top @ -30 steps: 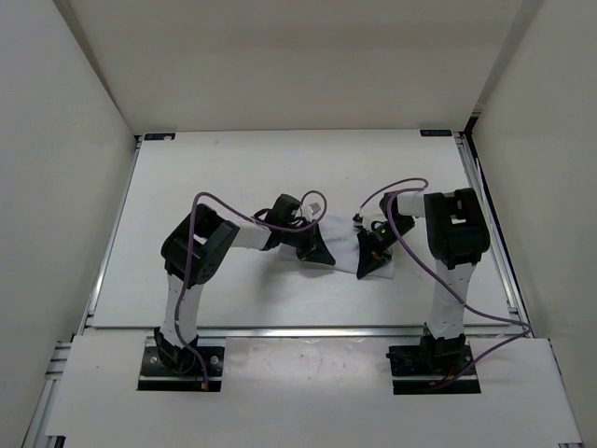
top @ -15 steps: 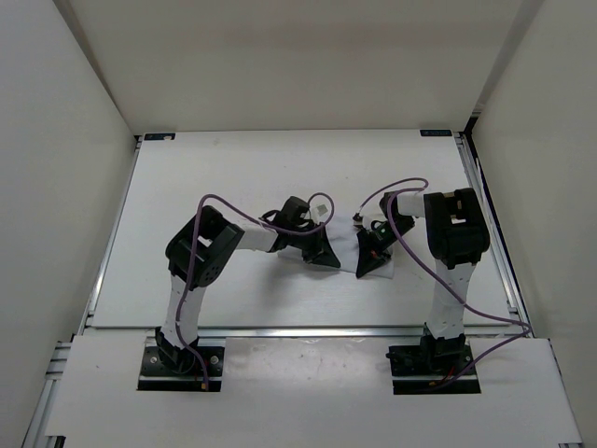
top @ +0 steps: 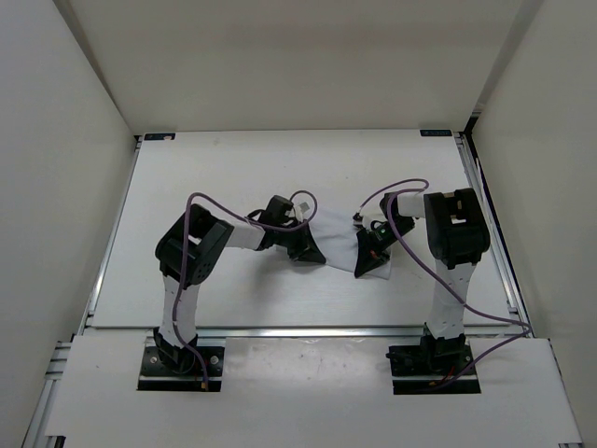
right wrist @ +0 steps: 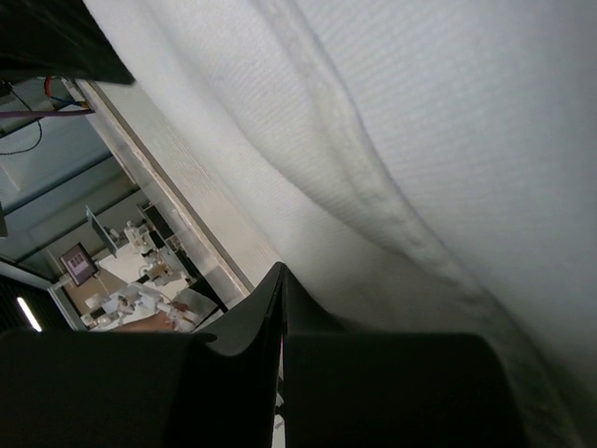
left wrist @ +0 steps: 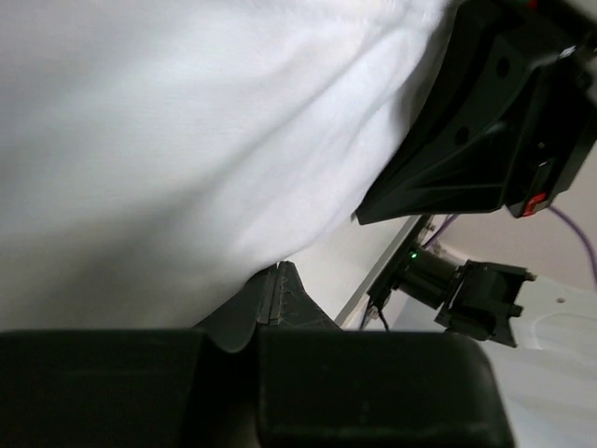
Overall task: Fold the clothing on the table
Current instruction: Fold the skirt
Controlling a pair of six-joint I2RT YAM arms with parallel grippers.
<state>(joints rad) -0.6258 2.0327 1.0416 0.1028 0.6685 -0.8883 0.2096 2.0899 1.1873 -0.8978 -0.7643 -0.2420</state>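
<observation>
From above, the white cloth (top: 338, 245) is lying on the middle of the table (top: 215, 168), a little toward the table's right side, with both grippers holding its front edge, in from the ends. In the left wrist view, the 2 jaws are pressing together with the cloth's lower edge running into their tips, so they are pinching it. In the right wrist view, the jaws are likewise squeezing tight on a hemmed edge, with folds draping away from them and the table's edge showing on the left. The cloth is looking thin, light and limp, so it is likely sagging wherever it is unsupported. Gripping at corners or along the hem is probably giving the firmest hold.
</observation>
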